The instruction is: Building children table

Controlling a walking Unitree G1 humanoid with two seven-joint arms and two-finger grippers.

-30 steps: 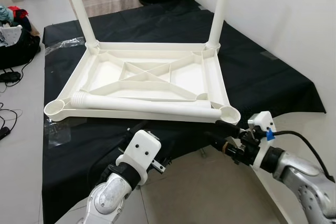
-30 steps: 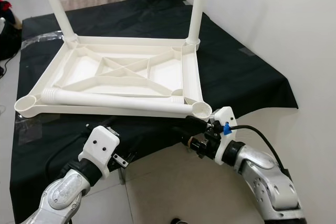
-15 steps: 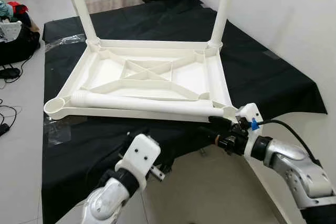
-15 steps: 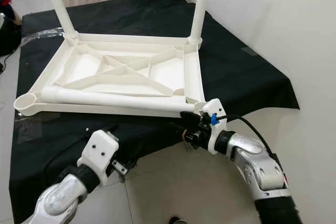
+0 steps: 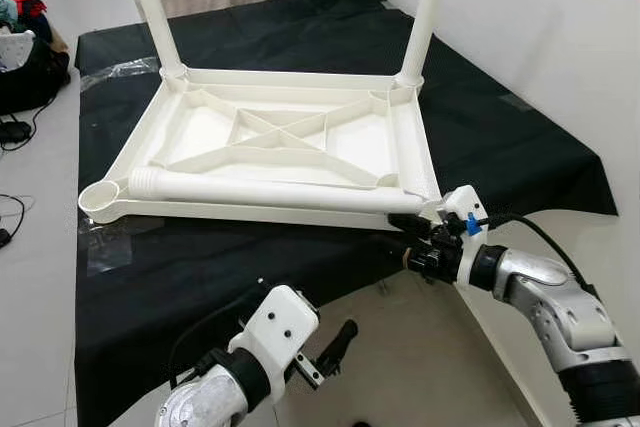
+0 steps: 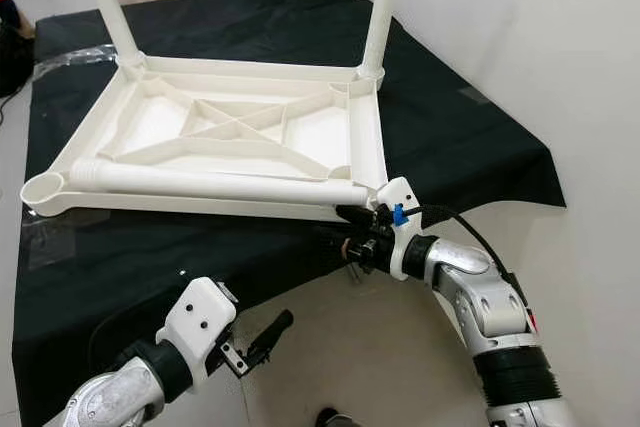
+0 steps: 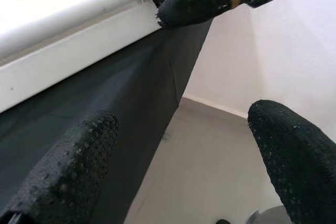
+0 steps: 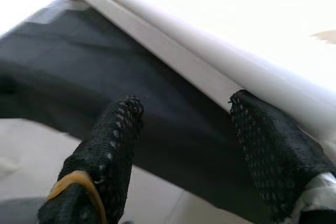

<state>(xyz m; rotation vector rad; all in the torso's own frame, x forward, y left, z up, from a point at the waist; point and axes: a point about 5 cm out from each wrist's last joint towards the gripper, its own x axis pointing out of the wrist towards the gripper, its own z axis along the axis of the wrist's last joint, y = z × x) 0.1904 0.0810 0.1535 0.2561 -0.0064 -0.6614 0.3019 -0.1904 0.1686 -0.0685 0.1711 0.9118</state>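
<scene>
**Black cloth, upturned table, right gripper at the near corner**

Black cloth [image 5: 520, 137] spread over a low platform beside a white wall, grey floor [image 5: 400, 347] in front. On the cloth, a white plastic table top [image 5: 270, 142] lying upside down, ribs showing. Two legs [image 5: 425, 7] standing upright in the far corner sockets; a third, loose leg [image 5: 270, 192] lying along the near edge, touching the frame. Near left socket [image 5: 100, 199] open.

Right gripper [image 5: 405, 232] at the near right corner, fingers [image 8: 113, 135] apart, one finger against the table's edge, possibly just touching the end of the loose leg — hard to tell. Nothing clamped.

Left gripper [image 5: 335, 342] low over the floor before the cloth's front edge, fingers [image 7: 68, 177] spread wide, holding nothing.
</scene>
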